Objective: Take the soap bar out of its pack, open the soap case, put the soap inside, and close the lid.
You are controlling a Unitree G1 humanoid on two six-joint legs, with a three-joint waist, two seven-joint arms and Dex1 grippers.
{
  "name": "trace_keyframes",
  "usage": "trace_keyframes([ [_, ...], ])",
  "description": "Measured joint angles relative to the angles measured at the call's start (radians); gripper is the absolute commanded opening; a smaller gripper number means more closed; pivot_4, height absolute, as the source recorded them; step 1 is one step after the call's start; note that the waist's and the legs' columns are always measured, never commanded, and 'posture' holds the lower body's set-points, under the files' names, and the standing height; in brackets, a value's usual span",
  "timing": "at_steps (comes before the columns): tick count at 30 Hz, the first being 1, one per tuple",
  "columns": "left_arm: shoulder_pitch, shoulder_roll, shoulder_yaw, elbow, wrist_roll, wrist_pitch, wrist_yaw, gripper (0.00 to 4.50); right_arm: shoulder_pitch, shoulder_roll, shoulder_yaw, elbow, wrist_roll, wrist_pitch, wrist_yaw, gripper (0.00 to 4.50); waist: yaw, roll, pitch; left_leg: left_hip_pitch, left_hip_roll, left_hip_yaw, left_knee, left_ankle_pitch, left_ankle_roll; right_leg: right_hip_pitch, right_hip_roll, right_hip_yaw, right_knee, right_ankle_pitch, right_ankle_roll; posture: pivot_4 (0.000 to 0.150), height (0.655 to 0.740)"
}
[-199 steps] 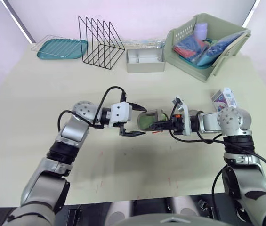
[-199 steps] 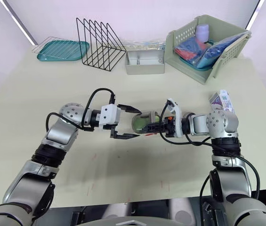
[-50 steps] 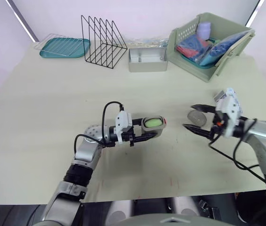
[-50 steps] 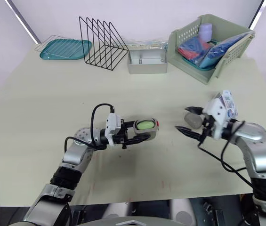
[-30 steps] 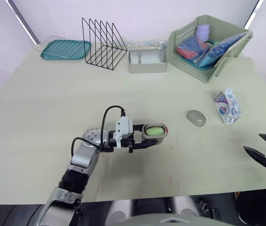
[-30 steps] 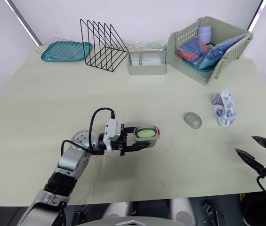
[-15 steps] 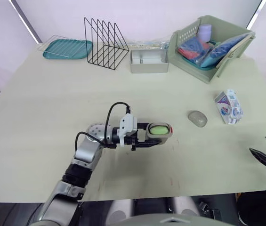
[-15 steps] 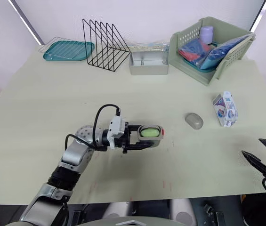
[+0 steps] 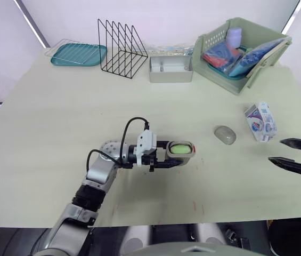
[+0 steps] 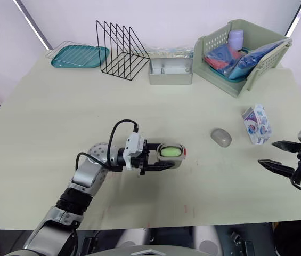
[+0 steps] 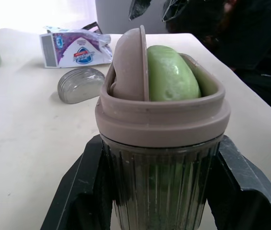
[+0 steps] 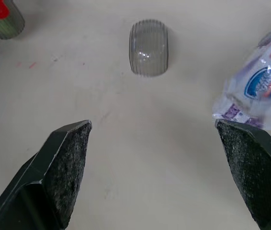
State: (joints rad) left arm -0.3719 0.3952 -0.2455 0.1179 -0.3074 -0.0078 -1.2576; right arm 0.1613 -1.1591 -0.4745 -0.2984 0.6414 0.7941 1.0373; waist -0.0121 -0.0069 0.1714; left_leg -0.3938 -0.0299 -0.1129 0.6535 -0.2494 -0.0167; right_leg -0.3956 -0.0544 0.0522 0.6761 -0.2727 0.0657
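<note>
The soap bar (image 11: 171, 74) looked smooth and glossy, the soap case (image 11: 161, 167) ribbed translucent plastic; the pack (image 12: 262, 91) was crinkled shiny film, the tabletop (image 9: 59, 122) matt.

Table (image 9: 54, 112): pale cream top, with a few faint red marks near the front edge.
Teal tray (image 9: 79, 54): far left corner, flat, with a wire grid over it.
Black wire rack (image 9: 122, 41): just beside the tray, upright.
Grey tin (image 9: 170, 69): far middle, open-topped, between rack and basket.
Green basket (image 9: 244, 68): far right corner, slotted walls, set at an angle.
Soap pack (image 9: 260, 121): right side, lying flat, purple and white.
Lid (image 9: 225, 135): ribbed, grey-clear, near the soap pack but apart from it.
</note>
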Motion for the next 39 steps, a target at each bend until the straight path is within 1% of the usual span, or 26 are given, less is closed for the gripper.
trace_keyframes([
  [2,-0.007,-0.007,0.000,0.012,0.004,-0.001,0.004,2.03,-0.081,-0.028,0.063,-0.031,0.009,0.071,-0.026,4.36,-0.001,0.000,0.000,-0.001,0.000,-0.001,0.000,0.000,0.000,0.000,0.000,-0.001,-0.001,0.000,0.000,0.150,0.7400],
  [4,-0.011,-0.012,0.000,0.014,0.006,-0.003,0.007,2.03,-0.209,-0.026,0.136,-0.041,0.035,0.136,-0.058,4.36,-0.007,0.000,0.000,0.000,0.000,0.000,0.000,0.000,0.000,0.000,0.000,0.000,-0.001,0.000,0.000,0.150,0.7400],
  [5,-0.018,-0.022,-0.004,0.014,0.008,-0.003,0.006,2.03,-0.335,-0.026,0.204,-0.043,0.039,0.198,-0.099,4.36,-0.006,0.000,0.000,-0.001,0.000,-0.001,0.000,0.000,0.000,0.000,0.000,-0.001,-0.001,0.000,0.000,0.150,0.7400],
  [6,-0.018,-0.022,-0.004,0.014,0.008,-0.003,0.006,2.03,-0.335,-0.026,0.204,-0.043,0.039,0.198,-0.099,4.36,-0.006,0.000,0.000,-0.001,0.000,-0.001,0.000,0.000,0.000,0.000,0.000,-0.002,-0.001,0.000,0.000,0.150,0.7400],
  [7,-0.012,-0.019,-0.001,0.013,0.005,-0.001,0.003,2.03,-0.420,-0.026,0.268,-0.031,0.038,0.255,-0.121,4.36,-0.004,-0.001,0.000,-0.001,0.001,-0.002,0.000,0.000,0.000,0.000,0.000,-0.003,-0.002,0.000,0.000,0.150,0.7400],
  [8,-0.013,-0.020,-0.004,0.014,0.005,0.003,-0.002,2.03,-0.468,-0.025,0.301,-0.027,0.036,0.286,-0.137,4.36,-0.004,0.000,0.000,-0.004,0.001,-0.002,0.000,0.000,0.000,-0.002,0.000,-0.002,-0.002,0.000,0.000,0.150,0.7400],
  [9,-0.010,-0.017,-0.004,0.011,-0.001,0.013,-0.011,2.03,-0.558,-0.004,0.380,-0.006,0.017,0.323,-0.156,4.36,-0.004,0.000,0.000,-0.004,0.001,-0.002,0.000,0.000,0.000,-0.002,0.000,-0.002,-0.002,0.000,0.000,0.150,0.7400],
  [10,-0.010,-0.018,-0.007,0.009,-0.004,0.021,-0.017,2.03,-0.603,0.017,0.421,0.004,0.005,0.338,-0.167,4.36,-0.003,0.000,0.000,-0.004,0.001,-0.002,0.000,0.000,0.000,-0.003,0.000,-0.002,-0.002,0.000,0.000,0.150,0.7400],
  [15,-0.012,-0.017,-0.023,0.011,-0.010,0.051,-0.048,2.03,-0.769,0.108,0.609,0.063,-0.046,0.433,-0.202,4.36,-0.001,0.000,0.000,-0.005,0.000,-0.002,0.000,0.000,0.000,-0.003,0.000,-0.003,-0.002,0.000,0.000,0.150,0.7400],
  [18,-0.015,-0.018,-0.032,0.019,-0.009,0.045,-0.054,2.03,-0.830,0.139,0.677,0.105,-0.086,0.466,-0.217,4.36,-0.002,0.000,0.000,-0.005,0.000,-0.002,0.000,0.000,0.000,-0.003,-0.001,-0.003,-0.002,0.000,0.000,0.150,0.7400],
  [23,-0.019,-0.028,-0.032,0.034,0.012,-0.001,-0.044,2.03,-0.895,0.178,0.738,0.163,-0.137,0.491,-0.230,4.36,-0.003,0.000,0.000,-0.005,0.000,-0.002,0.000,0.000,0.000,-0.004,0.000,-0.002,-0.002,0.000,0.000,0.150,0.7400],
  [34,-0.023,-0.037,-0.032,0.052,0.033,-0.045,-0.025,2.03,-0.964,0.265,0.814,0.301,-0.217,0.491,-0.237,4.36,-0.005,0.000,0.000,-0.005,0.000,-0.002,0.000,0.000,0.000,-0.005,0.000,-0.002,-0.001,0.000,0.000,0.150,0.7400],
  [39,-0.023,-0.037,-0.032,0.052,0.033,-0.045,-0.020,2.03,-0.965,0.273,0.831,0.318,-0.246,0.481,-0.229,4.36,-0.005,0.000,0.000,-0.005,0.000,-0.002,0.000,0.000,0.000,-0.005,0.000,-0.002,-0.001,0.000,0.000,0.150,0.7400],
])
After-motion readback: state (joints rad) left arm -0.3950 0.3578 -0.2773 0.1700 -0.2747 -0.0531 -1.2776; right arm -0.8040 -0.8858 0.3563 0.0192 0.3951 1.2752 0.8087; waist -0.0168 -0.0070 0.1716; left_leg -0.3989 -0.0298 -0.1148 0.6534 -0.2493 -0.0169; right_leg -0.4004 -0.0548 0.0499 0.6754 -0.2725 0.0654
